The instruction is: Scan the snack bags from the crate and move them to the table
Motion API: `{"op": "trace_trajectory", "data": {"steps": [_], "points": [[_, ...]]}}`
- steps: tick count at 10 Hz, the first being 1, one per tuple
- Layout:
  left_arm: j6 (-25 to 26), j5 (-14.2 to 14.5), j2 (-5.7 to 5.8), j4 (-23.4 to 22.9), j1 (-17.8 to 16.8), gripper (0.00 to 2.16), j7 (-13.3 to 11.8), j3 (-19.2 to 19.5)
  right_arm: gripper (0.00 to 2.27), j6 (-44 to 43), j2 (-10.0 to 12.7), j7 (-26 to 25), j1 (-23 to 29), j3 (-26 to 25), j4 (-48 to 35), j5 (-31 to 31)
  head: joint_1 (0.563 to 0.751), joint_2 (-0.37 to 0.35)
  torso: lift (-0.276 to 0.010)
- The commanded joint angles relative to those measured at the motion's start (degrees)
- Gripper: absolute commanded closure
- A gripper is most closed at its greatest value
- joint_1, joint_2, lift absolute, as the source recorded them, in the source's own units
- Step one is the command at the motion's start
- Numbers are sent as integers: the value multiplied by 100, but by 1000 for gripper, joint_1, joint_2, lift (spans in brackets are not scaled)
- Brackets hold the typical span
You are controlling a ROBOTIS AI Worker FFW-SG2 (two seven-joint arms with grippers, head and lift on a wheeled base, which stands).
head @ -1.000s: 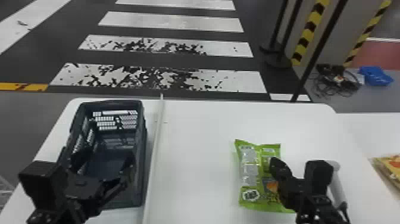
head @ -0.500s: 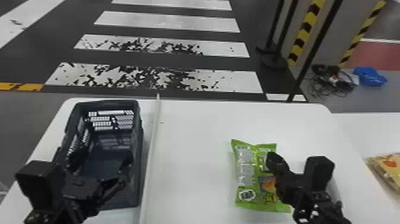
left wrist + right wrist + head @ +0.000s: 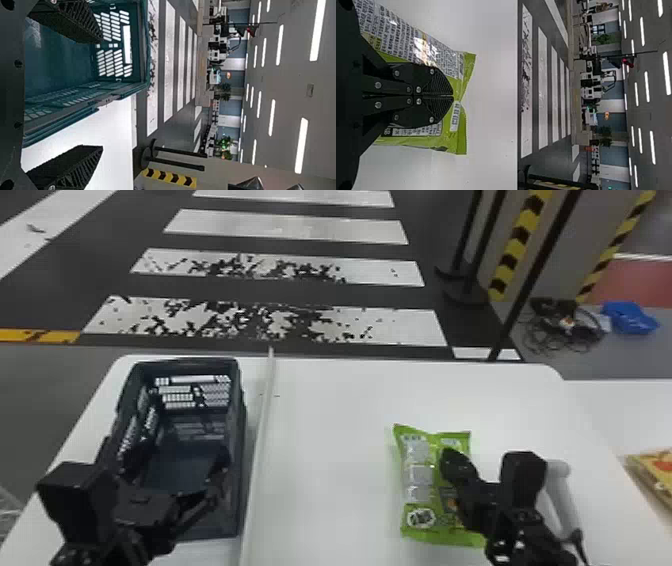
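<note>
Snack bag [image 3: 417, 480] on table, below empty right gripper [image 3: 452, 462].

Left gripper [image 3: 172, 457]: black, ridged jaws set wide apart; one overlaps the crate's interior, the other the white surface beside it.
Crate: dark teal plastic crate [image 3: 146, 47], rectangular, its walls pierced by rows of slots; light shows through the end wall.
Table: smooth white table [image 3: 115, 130], exposed alongside the crate.
Floor: dark grey floor [image 3: 170, 134] crossed by parallel white stripes, beyond the table.
Posts: two slender black posts [image 3: 176, 151] on round bases, near a yellow-and-black chevron strip [image 3: 170, 177].
Ceiling: grey ceiling [image 3: 289, 79] with bright linear lamps.
</note>
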Motion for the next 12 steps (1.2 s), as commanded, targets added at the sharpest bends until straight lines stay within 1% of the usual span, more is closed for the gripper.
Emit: {"op": "trace_trajectory", "data": {"steps": [1,3,6,10,12], "points": [[-6,-7,-15,9,0,33,0,-1,2240,-99,-4,0,-16,27,192,11,695,-59,-95],[-94,-7,-15,61,-18,33,0,-1,2240,-257,-4,53,116,19,210,11,695,-58,-95],[-94,-16,-15,105,-79,33,0,-45,2240,-468,-48,158,371,-8,166,-16,695,-56,-95],[-94,-7,-6,176,-132,33,9,-71,2240,-714,-206,290,775,-34,-107,-86,695,-67,-95],[-94,-7,3,176,-158,33,0,-71,2240,-714,-303,316,819,-16,-212,-86,695,-67,-95]]}}
